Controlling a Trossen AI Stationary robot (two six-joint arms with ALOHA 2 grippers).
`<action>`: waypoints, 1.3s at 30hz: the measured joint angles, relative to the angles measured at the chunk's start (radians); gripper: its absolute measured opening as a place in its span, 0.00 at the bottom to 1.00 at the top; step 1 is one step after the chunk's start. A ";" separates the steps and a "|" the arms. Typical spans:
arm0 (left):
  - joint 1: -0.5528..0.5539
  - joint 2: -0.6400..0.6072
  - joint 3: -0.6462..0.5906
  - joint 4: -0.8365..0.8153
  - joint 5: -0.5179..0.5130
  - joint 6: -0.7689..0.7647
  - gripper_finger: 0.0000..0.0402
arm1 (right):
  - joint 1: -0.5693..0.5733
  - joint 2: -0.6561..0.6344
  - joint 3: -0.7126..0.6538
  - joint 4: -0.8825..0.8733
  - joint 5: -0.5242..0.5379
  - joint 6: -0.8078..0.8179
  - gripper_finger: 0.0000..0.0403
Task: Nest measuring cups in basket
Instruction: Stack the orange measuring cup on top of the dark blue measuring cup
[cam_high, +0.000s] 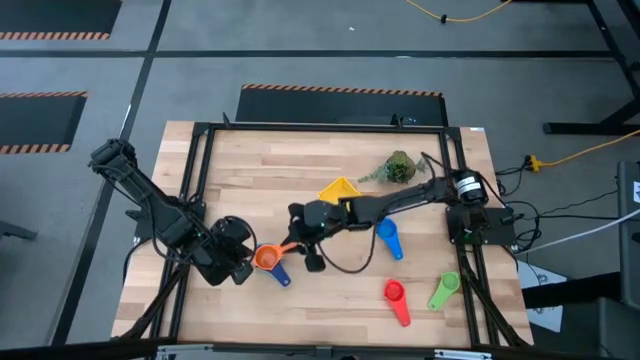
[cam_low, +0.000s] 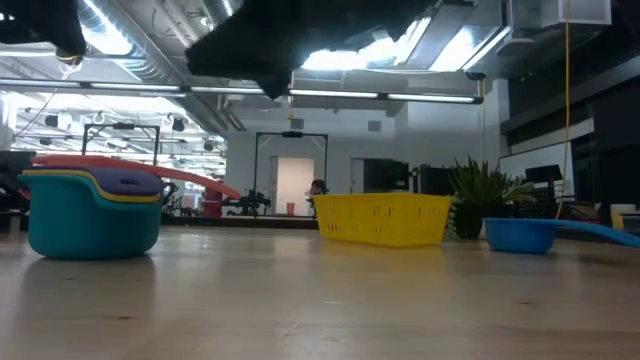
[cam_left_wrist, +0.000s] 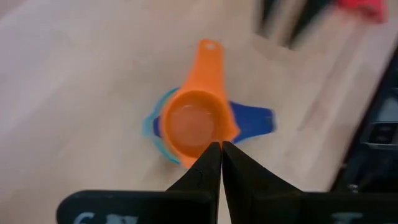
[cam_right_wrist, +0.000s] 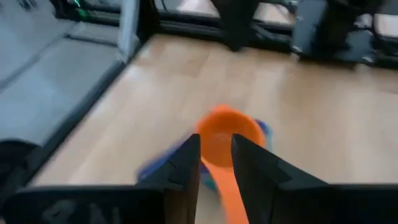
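Observation:
A stack of nested measuring cups (cam_high: 268, 258) stands on the table at the near left, resting on its light blue bottom cup (cam_low: 95, 225), with the orange cup (cam_left_wrist: 193, 121) on top. My left gripper (cam_left_wrist: 221, 149) is shut and hovers well above the table, at the stack's left side. My right gripper (cam_right_wrist: 217, 163) is open and raised, one finger on each side above the orange handle (cam_right_wrist: 227, 193). The low view shows both grippers clear of the stack. The yellow basket (cam_high: 340, 189) sits at mid-table. Blue (cam_high: 388, 236), red (cam_high: 395, 297) and green (cam_high: 444, 290) cups lie loose on the right.
A green plant sprig (cam_high: 398, 167) lies at the far right, behind the basket. A black cable (cam_high: 350, 262) loops over the table below my right arm. Bare wood shows along the near edge and at the far left.

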 joint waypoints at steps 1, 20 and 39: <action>-0.004 0.002 0.000 0.024 0.000 0.000 0.02 | -0.009 -0.001 0.000 0.006 0.014 -0.005 0.24; -0.072 0.333 0.000 0.582 0.092 -0.024 0.02 | -0.107 0.000 -0.069 -0.023 0.162 0.001 0.24; 0.036 0.469 0.000 0.581 0.254 -0.132 0.02 | -0.099 0.003 -0.283 0.289 0.185 0.109 0.24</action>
